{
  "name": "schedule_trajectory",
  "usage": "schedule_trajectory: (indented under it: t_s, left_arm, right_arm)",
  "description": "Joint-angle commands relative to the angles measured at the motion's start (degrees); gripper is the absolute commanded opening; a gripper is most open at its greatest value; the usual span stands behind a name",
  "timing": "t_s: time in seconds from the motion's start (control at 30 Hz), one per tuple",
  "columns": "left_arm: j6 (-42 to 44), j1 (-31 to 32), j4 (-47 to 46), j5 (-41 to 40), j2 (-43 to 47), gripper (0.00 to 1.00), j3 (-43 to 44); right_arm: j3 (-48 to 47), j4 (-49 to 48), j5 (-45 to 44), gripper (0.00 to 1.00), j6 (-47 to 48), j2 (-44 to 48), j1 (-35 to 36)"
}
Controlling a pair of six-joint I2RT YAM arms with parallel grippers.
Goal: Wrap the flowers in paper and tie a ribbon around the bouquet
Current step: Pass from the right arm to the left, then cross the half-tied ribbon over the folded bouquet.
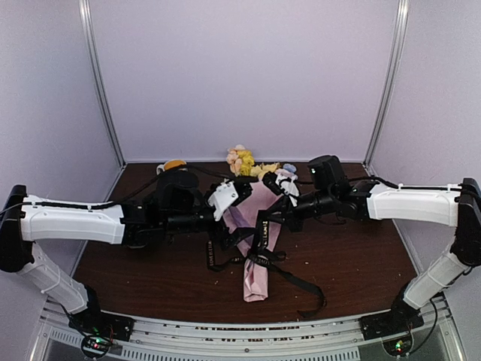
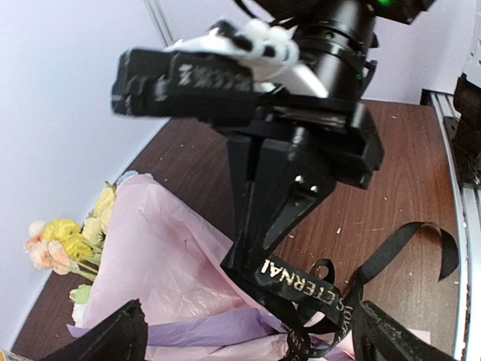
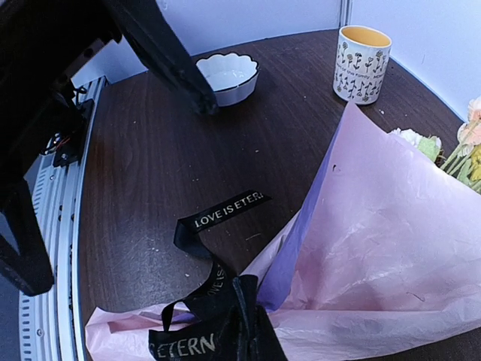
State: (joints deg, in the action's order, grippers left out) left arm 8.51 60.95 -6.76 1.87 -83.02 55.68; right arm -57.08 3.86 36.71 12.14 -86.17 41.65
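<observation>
Bouquet flat on the counter, dead centre, long axis running from the far wall towards the arms' bases. Blooms point away to the back and the narrow tail points at the near edge, leaning a touch left.

Flowers spill out of the wide far end: yellow and peach heads, a pale one, green stems just showing. The paper is pale pink and crinkled, with a lilac fold along its inner edge, tapering into a long cone.

Both arms reach in over the cone's waist from either side, so from above the middle is mostly covered.

The ribbon is black with gold lettering and bunched in loops at that waist. One end lies flat on the wood beside the cone, and a long tail curls away towards the near right. I cannot tell whether there is a knot.

The right fingers point left and slightly down, pinched tight on the ribbon just above the paper. The left fingers are spread as wide as they go, in the air above the cone, holding nothing.

Off to the left of the blooms, well apart from the paper, stand a mug printed with little flowers, yellow inside, and a white scalloped bowl.
</observation>
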Motion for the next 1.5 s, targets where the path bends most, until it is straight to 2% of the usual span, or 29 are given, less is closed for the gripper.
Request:
schedule_trajectory:
  t_s: [0.0,0.1,0.3,0.37,0.4,0.47,0.57,0.6,0.73,0.93,1.13,1.3,1.47]
  left_arm:
    - [-8.8,-3.1,-10.1,1.2,-1.3,0.94,-4.0]
    - [-10.5,-4.0,-14.0,6.1,-2.7,0.84,-6.2]
    - [-13.4,-4.0,-16.1,12.6,-7.9,0.88,-4.6]
    - [-14.0,-4.0,-16.5,12.2,-8.8,0.82,-4.7]
    - [-14.0,-4.0,-17.7,12.3,-9.0,0.75,-5.0]
    - [-13.9,-4.0,-18.8,13.0,-9.1,0.52,-5.5]
    - [-13.9,-4.0,-18.1,12.6,-9.5,0.09,-5.5]
    - [-14.1,-4.0,-18.2,12.3,-9.5,0.0,-5.7]
    - [-15.3,-4.0,-20.4,12.2,-9.6,0.0,-8.0]
    - [-16.0,-4.0,-21.2,13.4,-10.3,0.0,-8.7]
    - [-16.4,-4.0,-21.5,14.2,-10.4,0.0,-9.2]
    - [-16.1,-4.0,-20.5,14.1,-10.5,0.0,-9.2]
    - [-15.9,-4.0,-19.8,13.9,-10.3,0.0,-9.1]
  right_arm:
    - [1.7,-3.7,-2.5,0.0,-3.8,3.2,1.8]
    - [4.4,-8.6,-3.9,0.0,-7.6,5.2,3.4]
    - [6.4,-15.4,-9.8,0.0,-15.4,6.2,7.6]
    - [6.7,-16.8,-10.8,0.0,-16.5,6.1,9.0]
    - [6.7,-17.1,-11.3,0.0,-16.6,6.0,9.6]
    - [6.6,-16.9,-11.6,0.0,-16.6,5.5,10.1]
    - [6.4,-16.0,-11.6,0.01,-16.3,5.4,10.3]
    - [6.4,-15.4,-11.7,0.04,-16.0,5.5,10.3]
    - [5.9,-10.6,-15.5,0.25,-15.8,7.0,9.7]
    - [5.6,2.6,-21.7,0.42,-23.4,5.3,3.6]
    - [8.1,5.4,-13.9,0.48,-26.9,-1.2,-0.6]
    - [3.8,9.8,-9.6,0.48,-24.4,-7.6,-1.0]
    - [2.3,12.9,-9.2,0.45,-22.7,-10.4,-1.0]
